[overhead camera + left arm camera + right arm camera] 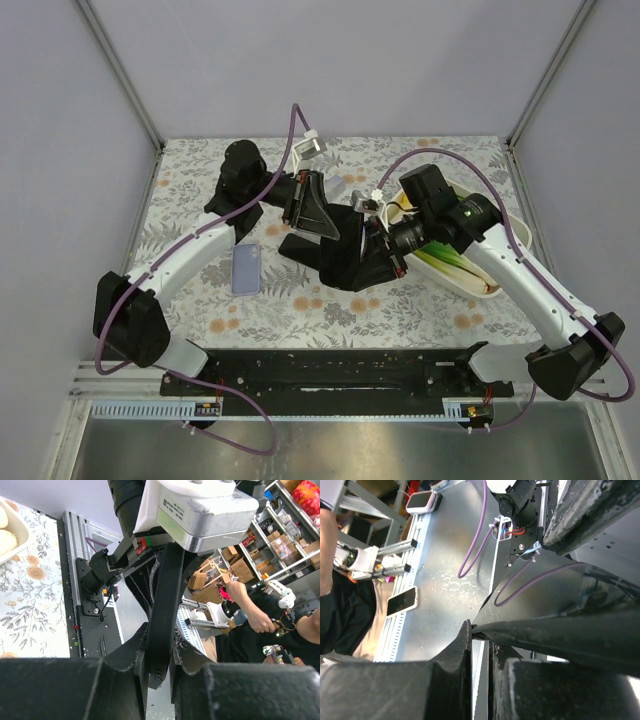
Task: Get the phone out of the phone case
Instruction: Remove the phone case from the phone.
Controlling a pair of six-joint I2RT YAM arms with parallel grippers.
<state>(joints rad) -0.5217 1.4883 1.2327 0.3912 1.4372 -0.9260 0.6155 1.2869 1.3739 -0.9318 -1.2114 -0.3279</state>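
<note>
Pose: white left arm [190, 255] extends forward, wrist turned right; white right arm [520, 270] angles forward-left. Black left gripper [318, 222] and black right gripper [372, 252] meet mid-table, each clamped on thin black phone case [162, 610].

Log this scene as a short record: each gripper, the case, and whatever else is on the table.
left gripper: shut on the black case, gripping a thin edge
right gripper: shut on a thin black flap, apparently of the same case
black case: held up between both grippers, centre of the top view
pale blue slab: lying flat left of the case, untouched; phone or cover unclear
white tray: right side, holding green and pale items
</note>
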